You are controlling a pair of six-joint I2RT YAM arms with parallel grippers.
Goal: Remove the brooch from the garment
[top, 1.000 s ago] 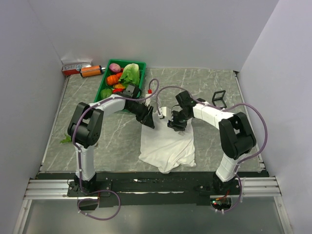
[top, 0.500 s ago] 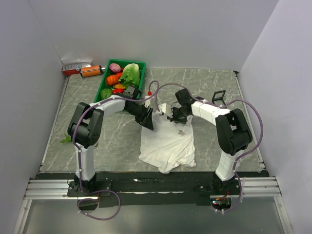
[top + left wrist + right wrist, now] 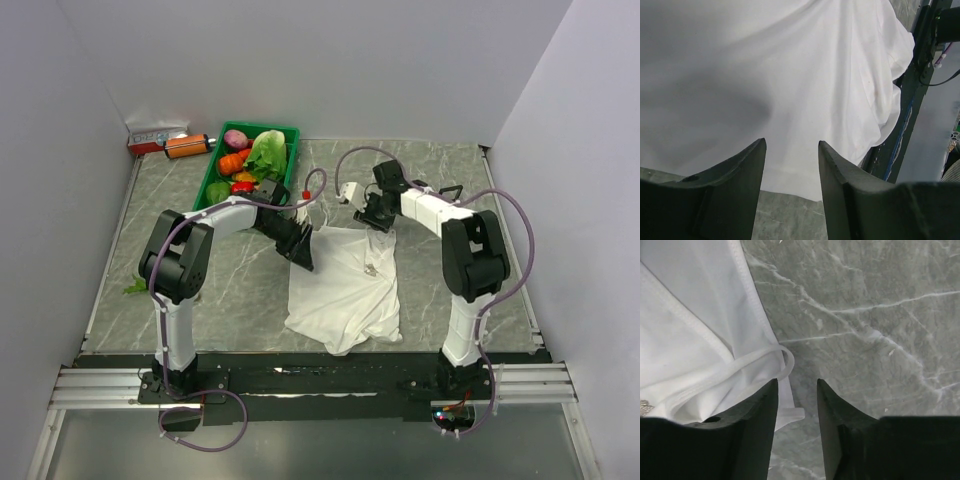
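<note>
- Spanning the scene, a grey table [image 3: 440,290] with pale, marble-like veining carries two arms bolted at its near edge.
- Rising from its base, the left arm [image 3: 225,213] folds at the elbow and reaches right and away across the stone. Its wrist angles down at the upper left corner of the cloth. The pose is all but unchanged from a second ago.
- Stretched far back and then bent left, the right arm [image 3: 430,212] holds its wrist just past the far edge of the cloth. A second ago that wrist hung over the cloth's top middle, and it has since drawn away toward the far wall.
- Thin, white and creased, the garment [image 3: 340,290] lies flat on the table between the two arms. Its far edge was partly hidden under the grippers a second ago and now shows more fully to the right.
- Behind the left arm stands a green plastic basket [image 3: 250,126] of vegetables.
- On the left gripper [image 3: 790,145] the dark fingers are parted with nothing pinched, and white cloth fills the view beyond them.
- On the right gripper [image 3: 796,382] the fingers are likewise spread and empty, over bare stone just beside the hem.
- A narrow stitched shoulder strap [image 3: 765,349] curls into a loop by the right gripper's left finger.
- Seen from above as a tiny dark speck, the brooch [image 3: 369,268] sits on the right half of the garment, apart from both grippers.
</note>
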